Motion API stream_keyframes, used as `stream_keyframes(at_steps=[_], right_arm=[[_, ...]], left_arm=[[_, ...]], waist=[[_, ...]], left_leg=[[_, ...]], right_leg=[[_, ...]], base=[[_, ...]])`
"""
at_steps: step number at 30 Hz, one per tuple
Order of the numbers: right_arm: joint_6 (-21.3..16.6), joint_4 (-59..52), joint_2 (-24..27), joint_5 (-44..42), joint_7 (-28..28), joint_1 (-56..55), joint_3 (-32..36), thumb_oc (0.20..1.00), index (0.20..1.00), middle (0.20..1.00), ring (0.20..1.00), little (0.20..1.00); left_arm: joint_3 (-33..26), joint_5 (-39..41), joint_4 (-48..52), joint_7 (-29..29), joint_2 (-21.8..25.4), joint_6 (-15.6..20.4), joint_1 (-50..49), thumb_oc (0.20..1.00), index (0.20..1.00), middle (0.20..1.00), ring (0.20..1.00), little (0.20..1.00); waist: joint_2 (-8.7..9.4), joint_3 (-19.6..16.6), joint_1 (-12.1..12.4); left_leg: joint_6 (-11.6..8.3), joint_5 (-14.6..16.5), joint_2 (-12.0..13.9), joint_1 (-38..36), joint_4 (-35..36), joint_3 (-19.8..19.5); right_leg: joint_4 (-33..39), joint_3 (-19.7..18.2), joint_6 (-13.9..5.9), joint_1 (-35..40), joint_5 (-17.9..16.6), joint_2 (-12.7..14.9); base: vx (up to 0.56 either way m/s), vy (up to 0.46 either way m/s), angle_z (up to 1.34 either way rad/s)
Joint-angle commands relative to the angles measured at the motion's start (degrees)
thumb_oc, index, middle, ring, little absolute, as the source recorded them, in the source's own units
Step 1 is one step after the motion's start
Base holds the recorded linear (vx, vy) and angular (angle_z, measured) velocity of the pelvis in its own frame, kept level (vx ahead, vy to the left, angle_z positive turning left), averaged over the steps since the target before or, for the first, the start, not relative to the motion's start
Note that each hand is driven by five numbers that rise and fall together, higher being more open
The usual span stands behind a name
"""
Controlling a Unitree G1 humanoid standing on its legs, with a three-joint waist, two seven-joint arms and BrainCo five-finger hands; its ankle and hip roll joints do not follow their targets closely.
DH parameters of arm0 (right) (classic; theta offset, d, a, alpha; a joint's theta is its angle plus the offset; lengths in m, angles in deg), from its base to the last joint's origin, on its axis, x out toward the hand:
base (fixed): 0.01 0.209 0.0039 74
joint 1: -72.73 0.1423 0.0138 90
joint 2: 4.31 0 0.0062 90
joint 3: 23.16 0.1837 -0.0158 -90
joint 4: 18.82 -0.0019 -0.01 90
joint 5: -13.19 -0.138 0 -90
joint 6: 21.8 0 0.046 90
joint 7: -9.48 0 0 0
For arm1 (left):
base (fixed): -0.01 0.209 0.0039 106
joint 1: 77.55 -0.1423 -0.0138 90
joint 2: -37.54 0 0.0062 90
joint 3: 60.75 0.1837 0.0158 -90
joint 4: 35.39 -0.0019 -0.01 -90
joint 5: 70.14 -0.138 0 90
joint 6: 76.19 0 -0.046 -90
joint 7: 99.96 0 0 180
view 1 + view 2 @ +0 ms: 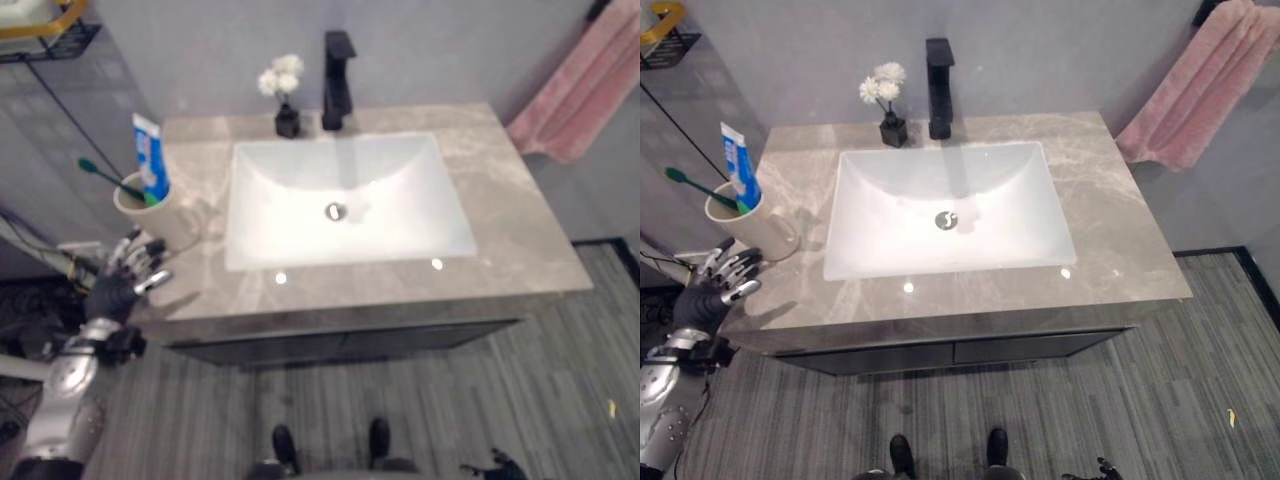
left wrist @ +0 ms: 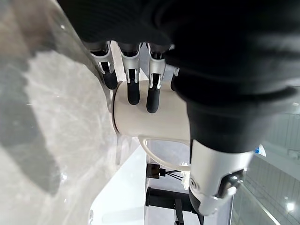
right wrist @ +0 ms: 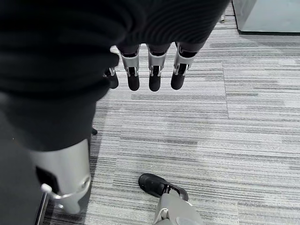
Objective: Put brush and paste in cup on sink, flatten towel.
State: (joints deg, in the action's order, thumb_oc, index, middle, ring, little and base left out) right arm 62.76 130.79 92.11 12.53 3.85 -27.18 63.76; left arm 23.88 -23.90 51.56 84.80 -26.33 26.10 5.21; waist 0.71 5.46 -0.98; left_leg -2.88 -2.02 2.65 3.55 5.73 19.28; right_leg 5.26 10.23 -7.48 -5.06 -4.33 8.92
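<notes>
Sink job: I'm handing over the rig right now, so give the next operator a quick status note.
Left hand: open, empty, at the counter's front left corner just short of the cup.
Right hand: open, empty, hanging over the floor.
Toothbrush and toothpaste both stand in the cup, which sits on the counter left of the sink. That part isn't done yet.
Pink towel hangs bunched on the wall at the right, untouched.
Left to do: grasp the cup with the left hand, then flatten the towel, probably with the right hand.
</notes>
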Motion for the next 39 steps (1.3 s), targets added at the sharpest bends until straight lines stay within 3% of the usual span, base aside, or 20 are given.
stream_keyframes(at_steps=[1,12,25,39], right_arm=[[-0.62,0.11,1.89,-2.16,-0.94,1.57,-1.88,1.000,1.000,1.000,1.000,1.000],[-0.59,-1.17,2.37,-2.26,-1.14,1.93,-2.47,1.000,1.000,1.000,1.000,1.000],[-0.82,-1.55,2.41,-2.76,-1.51,2.57,-2.83,1.000,1.000,1.000,1.000,1.000],[-1.36,0.18,3.03,-1.98,-0.14,1.15,-1.42,1.000,1.000,1.000,1.000,1.000]], left_arm=[[-1.61,-0.28,-1.19,-0.31,2.47,3.52,5.40,1.000,1.000,1.000,1.000,1.000],[-0.58,-1.25,-2.43,-1.52,3.25,3.97,8.25,1.000,1.000,1.000,1.000,1.000],[0.38,-3.98,-5.32,-3.85,0.98,4.63,11.11,1.000,1.000,1.000,1.000,1.000],[-2.11,-0.02,3.38,5.59,5.32,1.66,-3.47,1.000,1.000,1.000,1.000,1.000]], waist=[[0.06,0.95,-1.14],[0.18,2.05,-1.74],[0.94,3.06,-1.95],[0.58,0.93,-0.69]], left_leg=[[0.31,2.14,0.57,0.78,-0.73,-4.82],[0.22,1.62,0.90,2.73,-0.73,-4.11],[0.11,1.48,1.25,3.55,-0.73,-3.65],[-0.38,2.25,2.06,-0.33,-0.73,-3.46]], right_leg=[[-0.26,1.76,-2.23,-0.59,-3.77,1.73],[-0.26,0.53,-2.28,-3.34,-4.42,1.47],[-0.26,-0.38,-2.03,-4.78,-4.60,0.87],[-0.26,0.31,-1.50,-0.88,-2.83,0.13]], base=[[0.00,0.000,0.00],[0.00,-0.003,-0.03],[0.01,-0.003,-0.04],[0.01,-0.008,-0.01]])
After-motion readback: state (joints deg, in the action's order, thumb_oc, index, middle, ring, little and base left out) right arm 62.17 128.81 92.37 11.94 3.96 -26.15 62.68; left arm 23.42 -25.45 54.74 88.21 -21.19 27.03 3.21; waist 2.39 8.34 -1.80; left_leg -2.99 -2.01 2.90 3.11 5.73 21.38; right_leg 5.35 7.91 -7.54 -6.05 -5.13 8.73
